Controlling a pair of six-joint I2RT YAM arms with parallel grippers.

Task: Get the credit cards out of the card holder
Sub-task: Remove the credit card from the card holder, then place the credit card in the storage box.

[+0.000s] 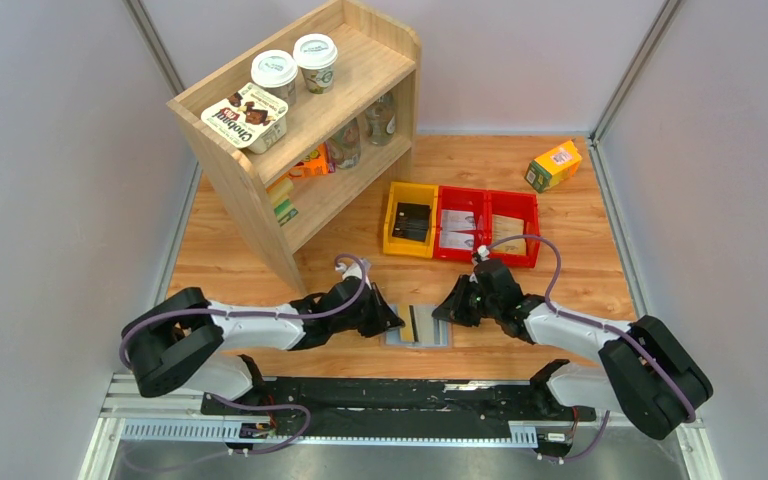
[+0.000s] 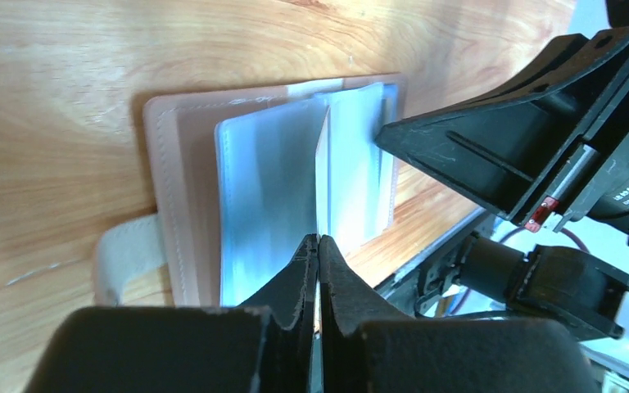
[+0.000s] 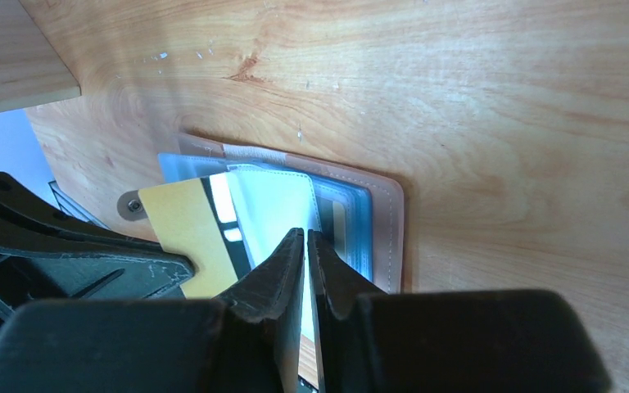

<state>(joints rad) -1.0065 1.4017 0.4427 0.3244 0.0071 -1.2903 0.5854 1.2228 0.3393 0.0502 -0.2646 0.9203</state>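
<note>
Where the card holder (image 1: 417, 326) lay open at the six o'clock edge of the table (image 1: 580, 300), the left gripper (image 1: 392, 322), at its nine o'clock, was pinched tight on a tan-yellow card (image 3: 182, 233). The right gripper (image 1: 442, 312), at three o'clock, clamped a clear pocket leaf (image 3: 274, 217).
</note>
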